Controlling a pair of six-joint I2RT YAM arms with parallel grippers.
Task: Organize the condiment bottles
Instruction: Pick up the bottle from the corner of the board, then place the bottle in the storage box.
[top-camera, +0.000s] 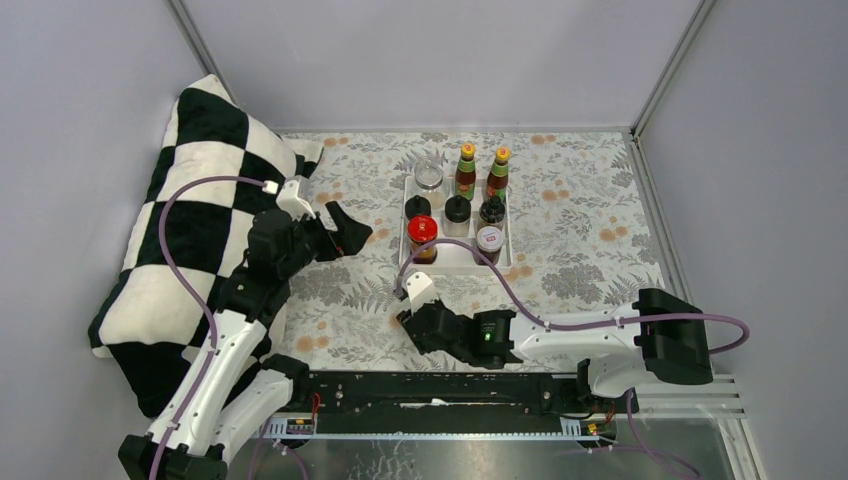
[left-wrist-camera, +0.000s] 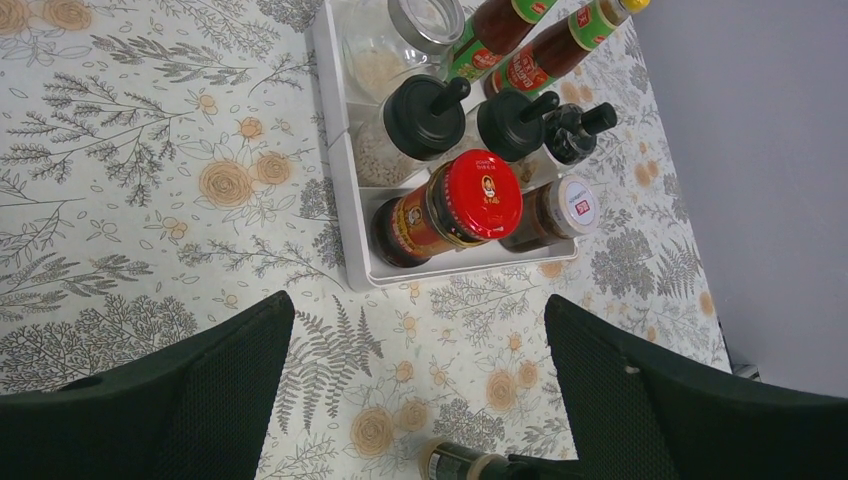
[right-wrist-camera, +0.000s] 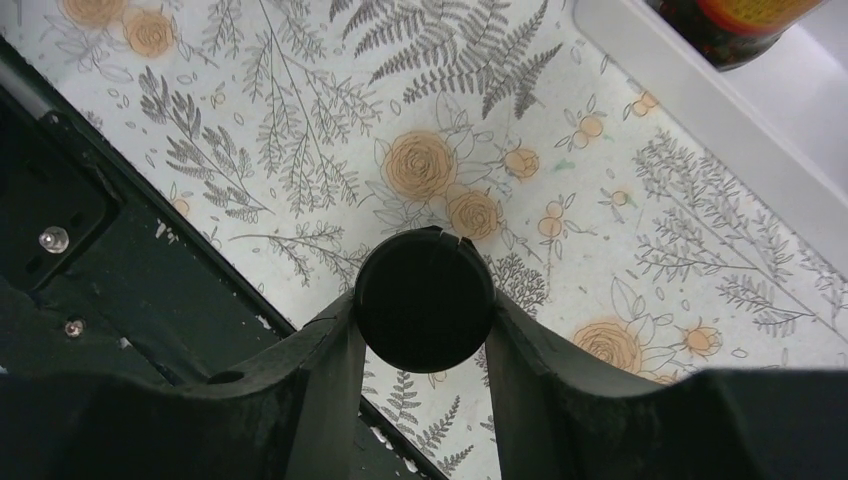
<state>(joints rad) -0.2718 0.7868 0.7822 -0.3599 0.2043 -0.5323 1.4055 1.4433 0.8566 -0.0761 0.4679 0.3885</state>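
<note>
- Condiment bottles (top-camera: 457, 210): eight stand inside the white tray (top-camera: 458, 268). The ninth, a black-lidded jar (right-wrist-camera: 425, 298), is out on the table (top-camera: 570, 230), on the near side of the tray's near-left corner.
- Right end effector (right-wrist-camera: 423, 312) is on that jar: one finger pressed to each side of the round black lid, clamped. In the wrist view the lid hides the jar's body.
- Left end effector (top-camera: 350, 232) hangs left of the tray, jaws spread wide with nothing between them, well apart from every bottle.
- Inside the tray, far row: a clear-lidded jar (top-camera: 428, 175) and two tall red-sauce bottles (top-camera: 466, 170).
- Middle row: three black-capped containers side by side.
- Near row: a red-lidded jar (top-camera: 422, 235) at the left and a white-lidded jar (top-camera: 489, 240) at the right. In the top view, bare white tray floor shows between them.
- Edges: the tray's near rim lies just beyond the held jar, and the black rail (top-camera: 430, 385) runs close on the jar's near side.
- Room: open flowered table lies on the tray's right and near sides. A checkered cushion (top-camera: 190, 230) crowds the table left of the tray, and grey walls close in behind the tray and at the far right.
</note>
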